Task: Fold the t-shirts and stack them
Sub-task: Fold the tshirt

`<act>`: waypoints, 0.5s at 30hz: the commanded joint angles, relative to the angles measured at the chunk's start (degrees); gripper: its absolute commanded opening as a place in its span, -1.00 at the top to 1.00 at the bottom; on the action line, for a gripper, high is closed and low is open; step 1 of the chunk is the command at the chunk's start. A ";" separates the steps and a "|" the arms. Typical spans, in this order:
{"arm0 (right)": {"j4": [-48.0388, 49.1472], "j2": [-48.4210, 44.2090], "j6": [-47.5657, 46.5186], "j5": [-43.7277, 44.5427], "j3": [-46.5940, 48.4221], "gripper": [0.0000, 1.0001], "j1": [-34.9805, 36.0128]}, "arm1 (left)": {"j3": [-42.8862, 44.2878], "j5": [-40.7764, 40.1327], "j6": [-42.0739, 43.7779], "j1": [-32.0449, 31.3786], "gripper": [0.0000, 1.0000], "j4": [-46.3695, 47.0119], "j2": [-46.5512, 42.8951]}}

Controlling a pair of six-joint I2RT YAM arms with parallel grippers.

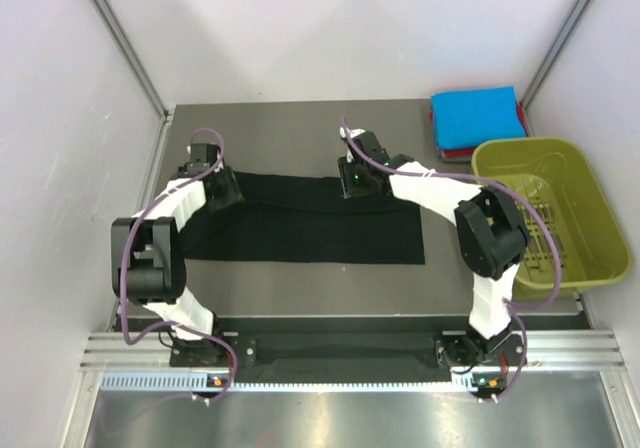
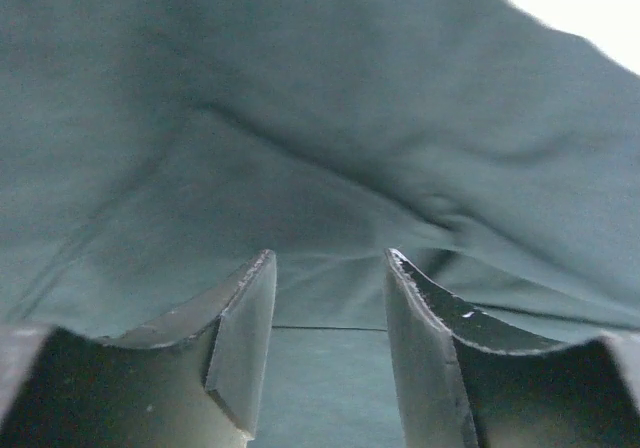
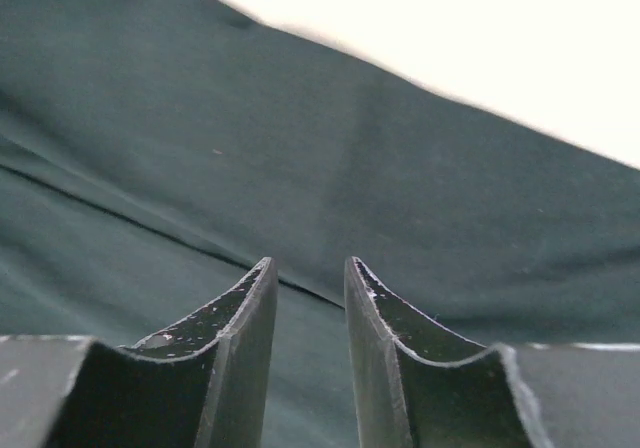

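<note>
1. Overhead, a black t-shirt (image 1: 300, 223) lies flat across the middle of the grey worktop (image 1: 300, 128), folded into a long band that runs left to right.
2. Two robot arms reach over it. The left tool (image 1: 212, 183) sits at the band's far left corner, and the right tool (image 1: 358, 173) sits on its far edge, right of centre. Judging by this spacing, they are working one long edge together for the next fold.
3. At the far right corner, a bright blue folded t-shirt (image 1: 477, 116) rests on a red one (image 1: 458, 154). This looks like the finished stack.
4. An olive-green basket (image 1: 545, 213) stands just in front of that stack, touching nothing black.
5. The left wrist view adds what the overhead hides: the left tool's jaws stand apart, with dark cloth rumpled just beyond the tips and nothing clamped between them.
6. The right wrist view shows the right tool's jaws nearly together, a narrow gap left, over a smooth fold line. They do not pinch any cloth.
</note>
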 commanded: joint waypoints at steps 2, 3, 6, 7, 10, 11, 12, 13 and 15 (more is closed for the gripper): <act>7.02 1.07 1.27 -4.59 3.68 0.29 2.83 | 2.16 -8.57 -0.21 2.53 -0.05 -1.91 -2.04; 7.81 1.77 1.27 -5.38 6.04 0.28 3.27 | 2.15 -6.57 -0.13 3.76 -0.05 -1.64 -2.39; 8.00 6.51 1.36 -8.81 12.71 0.27 4.68 | -0.38 5.41 3.12 3.77 -0.09 4.47 -3.10; 6.51 8.53 1.53 -8.73 14.22 0.27 5.47 | -0.31 8.28 3.65 3.68 -0.09 5.03 -1.53; 4.13 10.47 1.44 -7.76 17.66 0.26 6.53 | 1.09 11.56 5.93 2.90 -0.09 2.41 1.46; 3.86 10.57 1.27 -7.59 17.67 0.26 6.70 | 1.19 11.12 6.55 2.54 -0.10 2.05 1.73; 3.86 10.31 1.01 -7.32 17.15 0.27 6.79 | 0.93 10.60 7.08 2.11 -0.11 2.05 1.91; 3.86 10.04 0.83 -6.97 16.53 0.26 6.71 | 0.92 9.98 7.26 2.19 -0.11 2.05 2.17; 3.95 9.34 0.65 -5.66 14.95 0.26 6.71 | 1.45 9.54 7.26 2.10 -0.13 1.96 2.61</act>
